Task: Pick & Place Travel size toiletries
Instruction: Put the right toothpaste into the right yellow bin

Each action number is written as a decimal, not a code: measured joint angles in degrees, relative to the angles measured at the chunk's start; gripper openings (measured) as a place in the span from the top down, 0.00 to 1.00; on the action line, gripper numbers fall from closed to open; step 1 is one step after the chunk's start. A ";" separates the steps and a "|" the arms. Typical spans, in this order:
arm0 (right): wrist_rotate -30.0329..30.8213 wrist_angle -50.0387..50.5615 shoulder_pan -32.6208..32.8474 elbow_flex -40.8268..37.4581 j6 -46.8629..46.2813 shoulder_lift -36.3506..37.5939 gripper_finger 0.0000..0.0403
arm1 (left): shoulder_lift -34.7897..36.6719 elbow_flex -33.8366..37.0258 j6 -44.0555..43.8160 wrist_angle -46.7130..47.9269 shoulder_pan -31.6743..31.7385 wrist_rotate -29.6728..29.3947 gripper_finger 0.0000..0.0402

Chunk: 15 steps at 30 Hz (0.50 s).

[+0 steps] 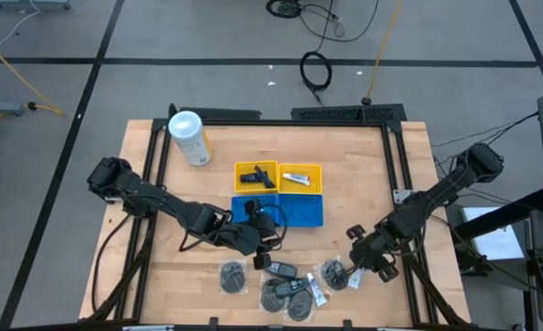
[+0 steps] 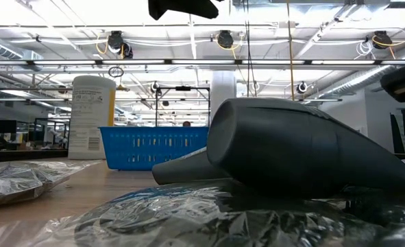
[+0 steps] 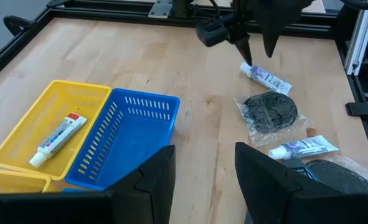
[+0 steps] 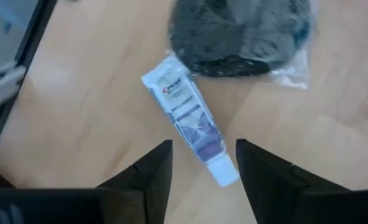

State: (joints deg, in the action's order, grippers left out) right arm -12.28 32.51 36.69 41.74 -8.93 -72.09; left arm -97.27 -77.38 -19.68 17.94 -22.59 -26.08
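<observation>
Travel size toiletries lie near the table's front edge: grey round clear-wrapped pieces (image 1: 232, 276) (image 3: 269, 112), dark packets (image 1: 283, 269) and white tubes (image 3: 302, 148). One white tube (image 4: 190, 118) lies flat on the wood beside a grey piece (image 4: 240, 31). My right gripper (image 4: 202, 146) hangs open just above this tube, a finger on either side of its cap end, touching nothing; it also shows in the left wrist view (image 3: 256, 56). My left gripper (image 3: 205, 174) stands open with nothing in it above the blue tray's (image 3: 127, 134) near edge.
A yellow tray (image 1: 300, 176) holding a white tube (image 3: 56, 140) and another yellow tray (image 1: 255, 176) with black pieces stand behind the blue tray. A white canister (image 1: 188, 138) stands at the far left. A black frame (image 1: 395, 165) rims the table.
</observation>
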 joint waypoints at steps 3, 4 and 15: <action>0.05 -0.15 0.56 -0.96 3.64 0.01 0.58 | 0.00 0.00 -0.06 -0.67 0.00 0.00 0.60; 0.07 -0.17 0.77 -1.40 4.44 0.01 0.58 | 0.00 0.00 -0.10 -0.91 0.00 0.01 0.60; 6.86 -3.82 2.15 -6.49 8.42 0.03 0.65 | -0.02 0.00 -0.49 -1.58 0.00 0.01 0.60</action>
State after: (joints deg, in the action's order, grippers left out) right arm -5.42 28.69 38.84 35.25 -0.52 -72.06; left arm -97.30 -77.38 -20.17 16.36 -22.59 -26.07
